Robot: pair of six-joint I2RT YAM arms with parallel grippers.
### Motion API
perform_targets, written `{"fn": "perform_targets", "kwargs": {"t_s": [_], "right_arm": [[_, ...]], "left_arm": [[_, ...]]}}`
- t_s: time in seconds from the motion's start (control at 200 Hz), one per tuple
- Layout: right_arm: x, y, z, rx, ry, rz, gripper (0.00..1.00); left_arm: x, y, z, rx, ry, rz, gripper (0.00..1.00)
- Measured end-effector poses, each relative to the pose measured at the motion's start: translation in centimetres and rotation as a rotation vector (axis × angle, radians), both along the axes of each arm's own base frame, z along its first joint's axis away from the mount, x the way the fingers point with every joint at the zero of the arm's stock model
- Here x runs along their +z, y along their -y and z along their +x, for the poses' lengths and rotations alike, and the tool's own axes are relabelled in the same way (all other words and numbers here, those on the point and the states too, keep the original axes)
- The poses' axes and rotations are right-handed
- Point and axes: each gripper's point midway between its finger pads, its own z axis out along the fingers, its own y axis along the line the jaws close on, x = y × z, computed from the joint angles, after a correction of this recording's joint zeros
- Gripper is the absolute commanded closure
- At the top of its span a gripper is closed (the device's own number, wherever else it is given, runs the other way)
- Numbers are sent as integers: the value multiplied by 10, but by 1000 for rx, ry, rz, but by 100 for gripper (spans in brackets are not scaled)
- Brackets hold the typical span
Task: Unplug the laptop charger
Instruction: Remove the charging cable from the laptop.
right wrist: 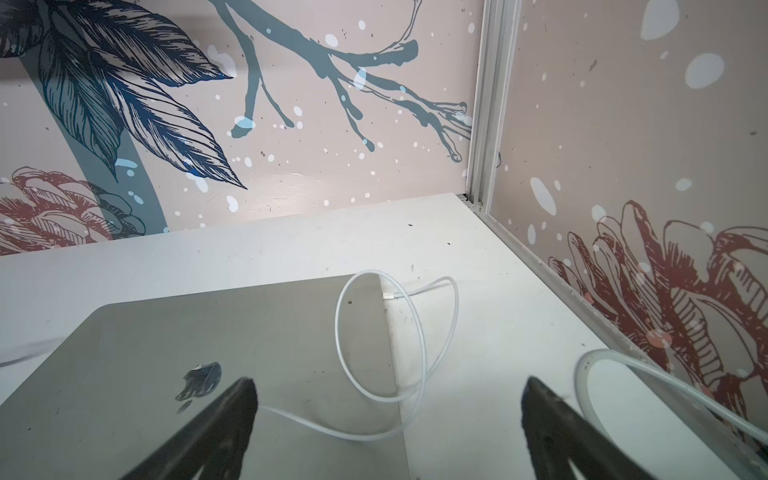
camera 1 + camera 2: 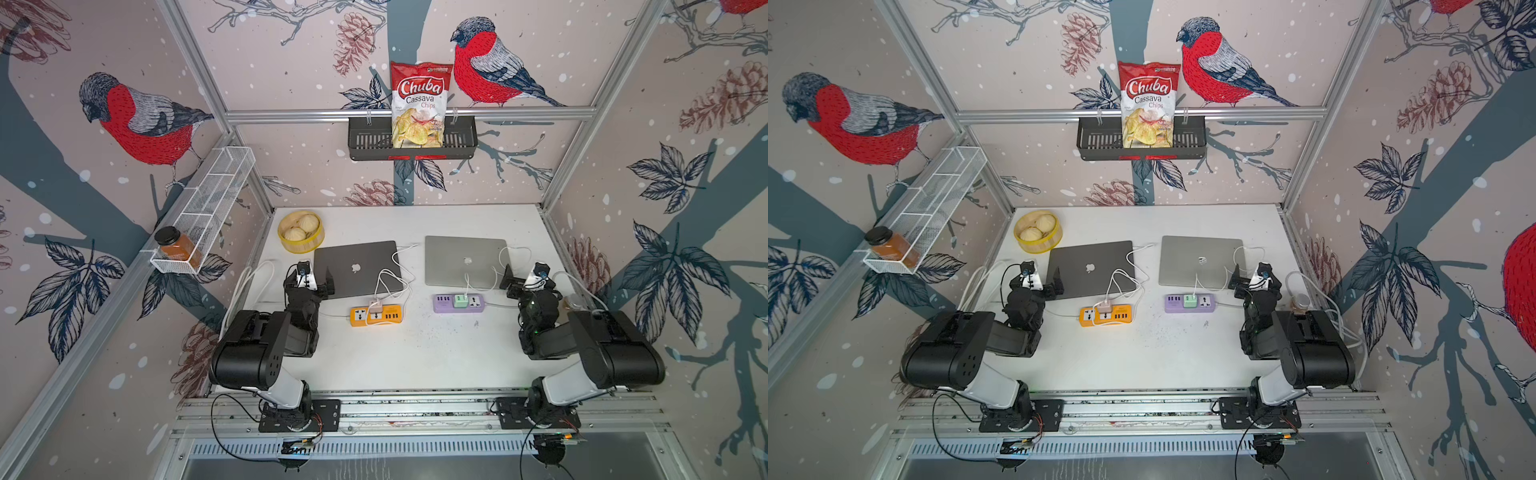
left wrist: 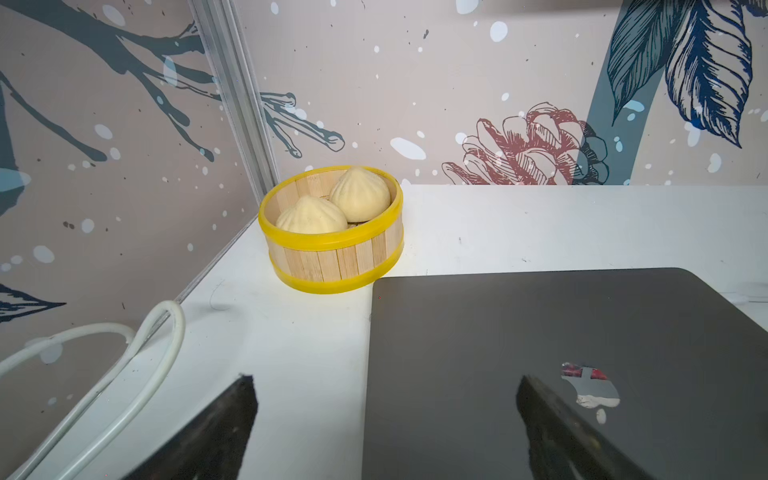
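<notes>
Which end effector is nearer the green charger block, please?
Right. The right end effector is beside the purple power strip holding the green charger block; the left end effector is by the dark grey laptop.

white table (image 2: pixel 415 353) | dark laptop (image 2: pixel 357 268) | silver laptop (image 2: pixel 465 262) | orange strip (image 2: pixel 390 314) | purple strip (image 2: pixel 444 303) | bun steamer (image 2: pixel 302 247)

1. The chip bag (image 2: pixel 419 104) is showing the words "Chuba Cassava Chips" on its front.
2. The dark laptop (image 2: pixel 365 257) is showing an apple sign on its lid.
3. The silver laptop (image 2: pixel 457 253) is showing one too.
</notes>
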Motion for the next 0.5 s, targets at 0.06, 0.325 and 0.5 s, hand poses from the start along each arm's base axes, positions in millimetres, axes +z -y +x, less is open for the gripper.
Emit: {"fn": "perform_targets", "kwargs": {"t_s": [0.06,0.325,0.5], "right_arm": [[0,1,1,-3,-1,0,0],[0,12,8,-17,-13,30,0],[-1,9,9,1,-17,33,0]], "left_arm": [[0,0,0,0,0,0,2],[0,0,0,0,0,0,2],[1,-1,1,1,3,-1,2]]}}
